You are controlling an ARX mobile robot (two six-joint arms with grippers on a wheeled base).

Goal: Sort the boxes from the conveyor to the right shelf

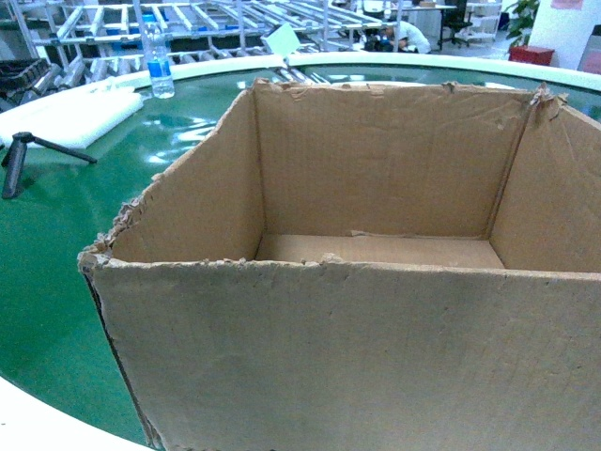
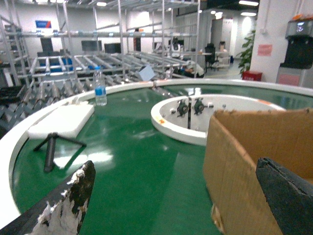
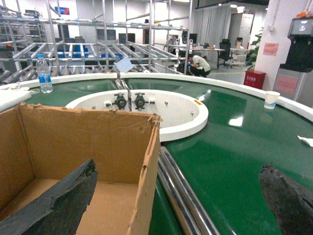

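While it sits on the green belt, the big brown box (image 1: 376,282) fills most of the head view. Its top is open and its top edges are torn and ragged. Nothing can be seen inside it; only the bare brown floor shows. The box rests on the conveyor (image 1: 56,244), close to the near white rim at the bottom left of the head view.

The left gripper (image 2: 176,196) is spread wide open. One dark finger (image 2: 73,196) with chipped white patches is out over the green belt, and the other finger (image 2: 288,196) is in front of the box wall. The box's left corner stands between them. It holds nothing.

The right gripper (image 3: 181,205) is wide open too. One finger (image 3: 58,205) is in front of the box and the other (image 3: 288,200) is beside it, over the belt. The box's right wall shows between them. Whether a finger touches the cardboard cannot be told.

Farther out on the belt lie a white foam slab (image 1: 75,117), a small black tripod (image 1: 23,155) and a water bottle (image 1: 160,61). A white round hub (image 3: 161,110) sits in the middle of the curve. Two shiny metal rollers (image 3: 183,200) run beside the box. A paper cup (image 3: 271,99) stands on the far white rim. Behind the belt stands the shelf (image 2: 98,61), made of shiny metal with rows of rollers. A person (image 3: 198,63) crouches far back in the room.
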